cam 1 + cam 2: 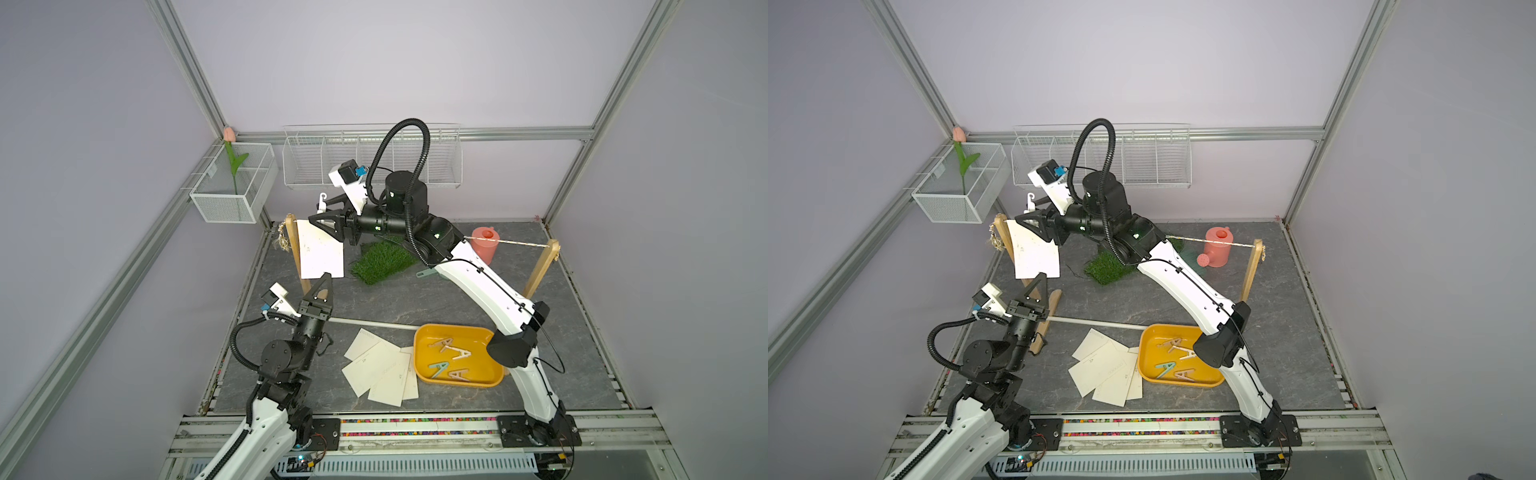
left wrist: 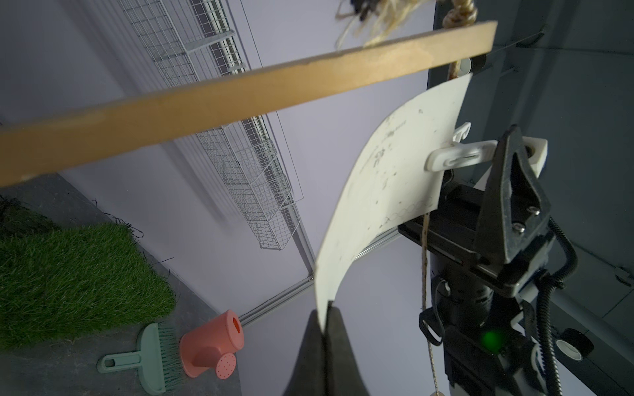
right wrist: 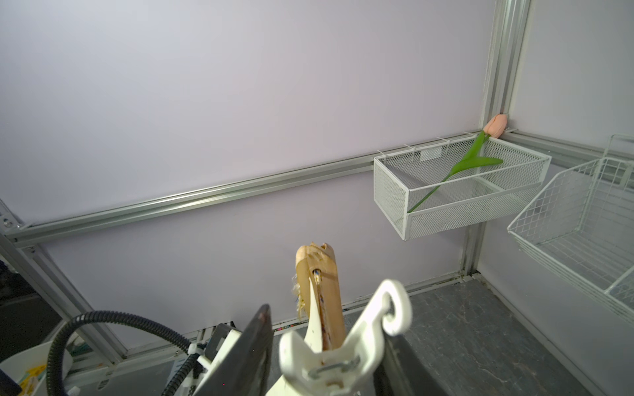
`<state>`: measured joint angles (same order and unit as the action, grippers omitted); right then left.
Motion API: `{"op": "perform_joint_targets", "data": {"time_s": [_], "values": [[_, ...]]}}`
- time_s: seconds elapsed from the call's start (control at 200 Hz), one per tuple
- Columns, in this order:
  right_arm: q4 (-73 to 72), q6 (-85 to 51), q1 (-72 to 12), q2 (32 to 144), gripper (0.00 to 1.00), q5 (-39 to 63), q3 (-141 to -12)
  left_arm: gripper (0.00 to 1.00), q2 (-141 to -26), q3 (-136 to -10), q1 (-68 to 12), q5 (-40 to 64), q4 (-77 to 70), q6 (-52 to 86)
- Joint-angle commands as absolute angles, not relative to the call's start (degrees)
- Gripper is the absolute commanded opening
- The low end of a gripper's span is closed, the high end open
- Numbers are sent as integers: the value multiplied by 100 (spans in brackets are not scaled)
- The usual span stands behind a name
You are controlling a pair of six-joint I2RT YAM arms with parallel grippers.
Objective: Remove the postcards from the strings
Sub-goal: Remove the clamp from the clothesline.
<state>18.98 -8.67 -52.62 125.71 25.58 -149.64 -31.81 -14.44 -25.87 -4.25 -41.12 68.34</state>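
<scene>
While the hanging postcard (image 1: 321,253) is pinched by the left jaws, the right jaws are closing around its clothespin. It could be torn by an early pull.

Cream postcard (image 1: 320,253), dark specks; white clothespin (image 3: 343,346); yellow tray (image 1: 473,340); coral watering can (image 1: 482,251); green grass mat (image 1: 382,262); grey marbled tabletop (image 1: 415,299).

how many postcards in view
5. One hanging postcard on the string, bottom edge in the left pincer; four overlapped in a pile beside the yellow tray. Others may hide underneath.
</scene>
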Motion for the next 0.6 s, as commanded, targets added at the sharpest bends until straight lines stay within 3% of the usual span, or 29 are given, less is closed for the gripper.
{"op": "perform_joint_targets", "data": {"time_s": [0.0, 0.225, 0.305, 0.595], "values": [[1646, -892, -5284, 12632, 38, 2665, -15065, 0, -3087, -1367, -2558, -445, -4035, 6830], [1591, -770, -5288, 12528, 30, 2572, -15034, 0, -2746, -1294, -2558, -409, -3681, 6779], [1528, -721, -5286, 12457, 22, 2527, -14989, 0, -2556, -1249, -2558, -405, -3475, 6742], [1196, -462, -5230, 12179, 24, 2175, -14937, 0, -1709, -1257, -2558, -66, -2559, 6421]]}}
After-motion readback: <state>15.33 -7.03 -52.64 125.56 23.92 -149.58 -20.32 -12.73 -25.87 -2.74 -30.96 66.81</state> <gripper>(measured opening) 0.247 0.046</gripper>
